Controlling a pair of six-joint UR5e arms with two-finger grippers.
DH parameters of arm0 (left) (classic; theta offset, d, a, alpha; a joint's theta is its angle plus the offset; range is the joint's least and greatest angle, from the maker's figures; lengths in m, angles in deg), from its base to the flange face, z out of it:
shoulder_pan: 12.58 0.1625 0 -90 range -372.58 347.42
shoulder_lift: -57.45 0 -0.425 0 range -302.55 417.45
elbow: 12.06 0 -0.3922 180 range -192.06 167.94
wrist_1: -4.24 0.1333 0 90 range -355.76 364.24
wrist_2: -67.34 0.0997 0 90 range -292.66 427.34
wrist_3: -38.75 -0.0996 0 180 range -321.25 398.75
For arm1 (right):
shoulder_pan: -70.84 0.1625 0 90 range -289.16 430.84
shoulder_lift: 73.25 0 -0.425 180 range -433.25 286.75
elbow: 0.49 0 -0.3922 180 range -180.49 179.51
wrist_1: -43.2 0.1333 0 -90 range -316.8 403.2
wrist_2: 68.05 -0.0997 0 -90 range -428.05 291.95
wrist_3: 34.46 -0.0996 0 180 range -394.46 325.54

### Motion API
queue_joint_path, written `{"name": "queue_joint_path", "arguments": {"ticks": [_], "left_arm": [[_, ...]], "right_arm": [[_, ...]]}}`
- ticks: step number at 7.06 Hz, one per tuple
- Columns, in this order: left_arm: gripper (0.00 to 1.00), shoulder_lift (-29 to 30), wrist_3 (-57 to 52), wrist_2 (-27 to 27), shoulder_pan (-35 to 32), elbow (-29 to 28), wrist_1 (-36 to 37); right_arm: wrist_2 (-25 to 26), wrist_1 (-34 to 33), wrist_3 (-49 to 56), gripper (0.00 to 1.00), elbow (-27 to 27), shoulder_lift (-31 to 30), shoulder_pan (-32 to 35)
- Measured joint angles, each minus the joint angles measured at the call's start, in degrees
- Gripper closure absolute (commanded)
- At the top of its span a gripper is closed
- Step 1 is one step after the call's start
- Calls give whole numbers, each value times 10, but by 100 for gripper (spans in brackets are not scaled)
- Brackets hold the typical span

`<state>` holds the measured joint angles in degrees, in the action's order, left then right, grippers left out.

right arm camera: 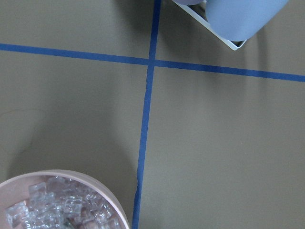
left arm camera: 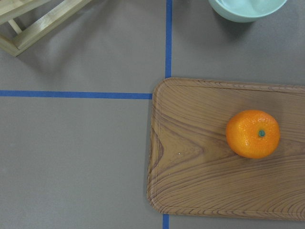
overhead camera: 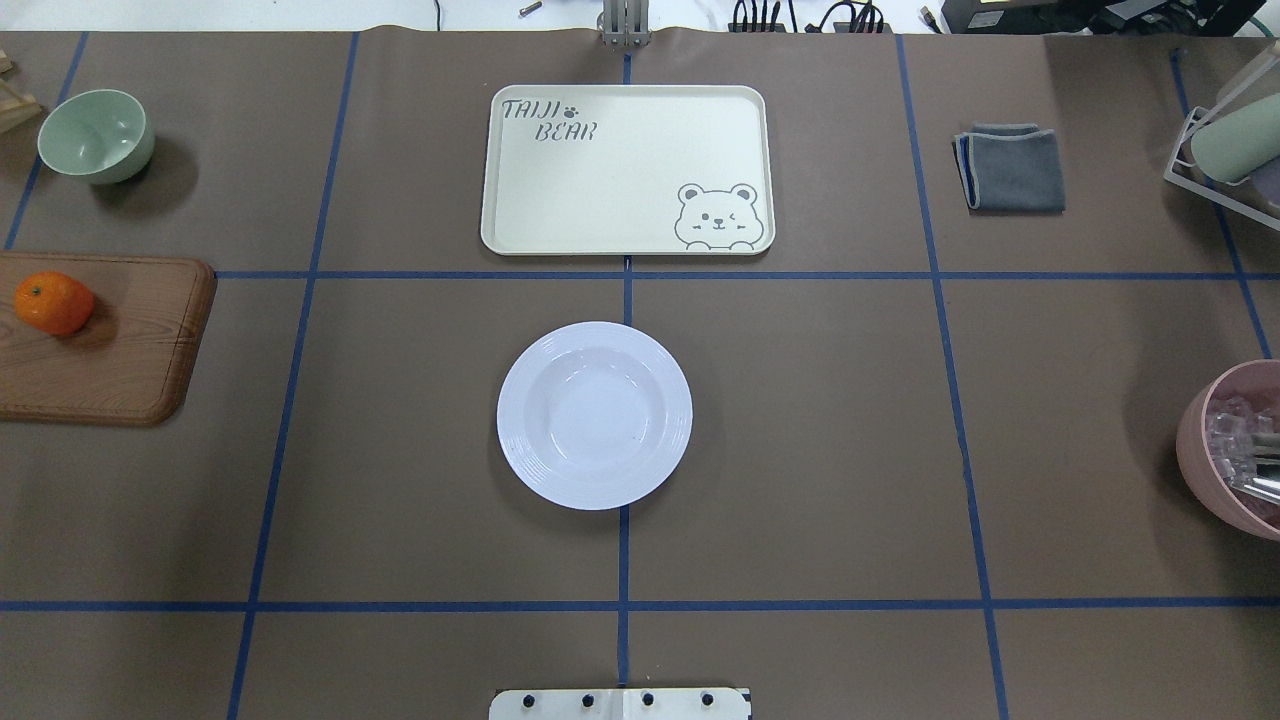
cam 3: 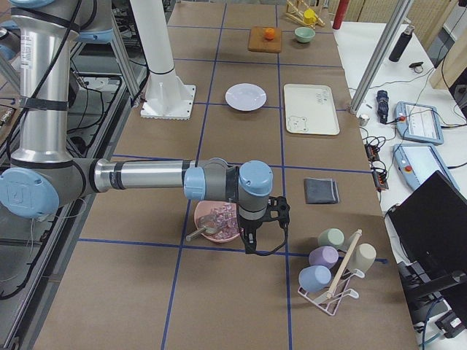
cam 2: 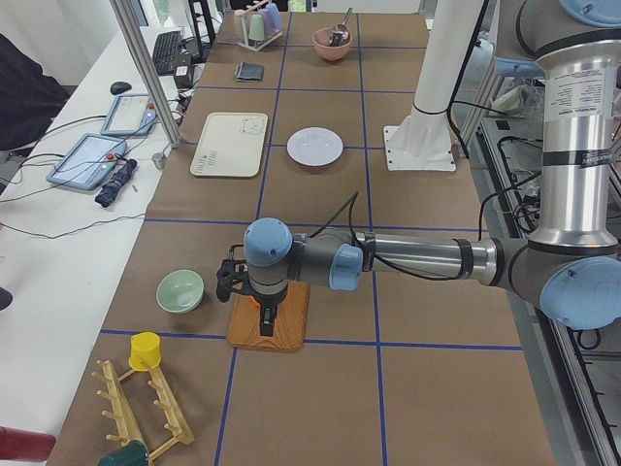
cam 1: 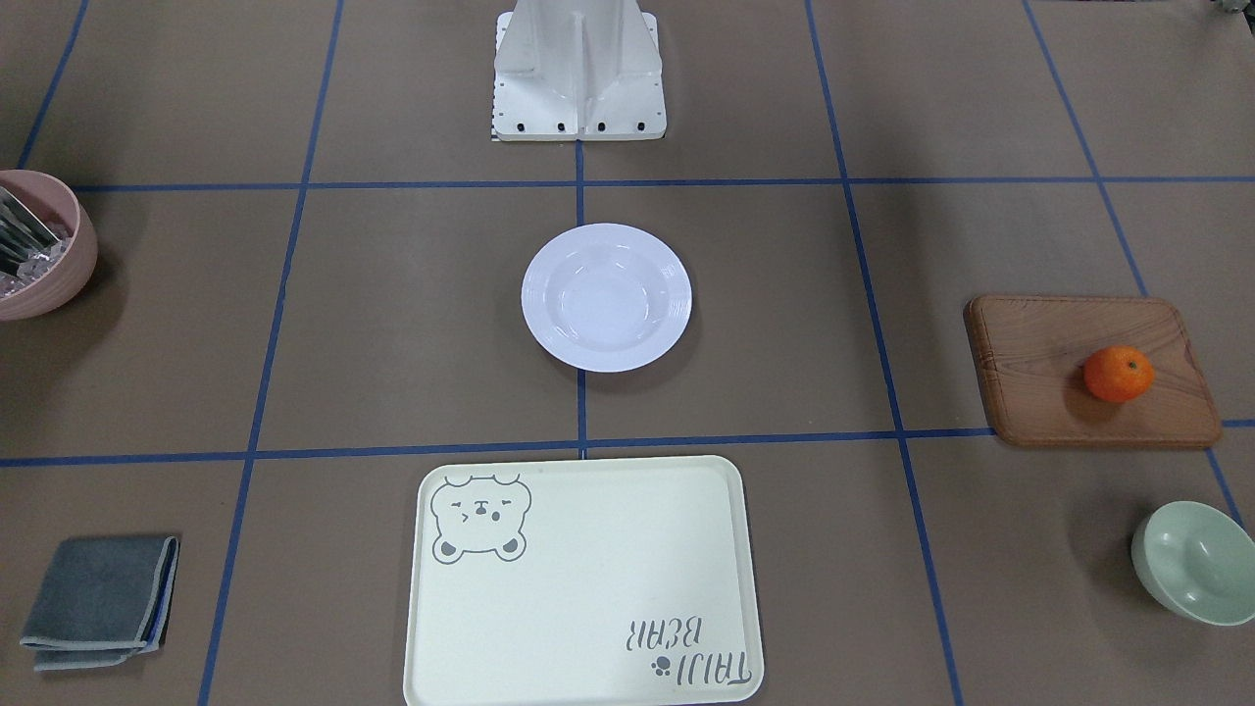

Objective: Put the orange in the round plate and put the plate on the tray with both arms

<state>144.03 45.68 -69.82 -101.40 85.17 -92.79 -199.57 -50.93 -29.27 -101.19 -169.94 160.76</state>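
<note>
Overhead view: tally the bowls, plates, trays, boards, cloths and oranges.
Bowls: 2, green bowl and pink bowl
Plate: 1
Tray: 1
Board: 1
Cloth: 1
Orange: 1
Total: 7

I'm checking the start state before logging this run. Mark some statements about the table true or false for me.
1. The orange lies on the wooden board. True.
2. The round plate is empty. True.
3. The round plate already sits on the tray. False: it stands on the table, apart from the tray, between the tray and the robot's base.
4. The pale green bowl holds the clear cubes. False: they are in the pink bowl; the green bowl is empty.
5. The left pincer hangs over the wooden board. True.
</note>
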Motion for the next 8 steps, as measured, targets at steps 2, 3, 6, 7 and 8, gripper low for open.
{"name": "queue_joint_path", "arguments": {"ticks": [2,3,6,7,8], "left_arm": [[2,30,65,-11,60,9,-14],[2,43,95,-12,91,5,-17],[2,58,118,3,134,-54,-62],[2,70,136,11,142,-90,-99],[2,86,158,14,154,-120,-125]], "right_arm": [[-1,0,0,0,-3,0,0],[-1,1,0,0,-4,1,0],[-1,5,0,0,-2,2,0],[-1,4,0,0,-1,2,0],[-1,4,0,0,-1,2,0]]}}
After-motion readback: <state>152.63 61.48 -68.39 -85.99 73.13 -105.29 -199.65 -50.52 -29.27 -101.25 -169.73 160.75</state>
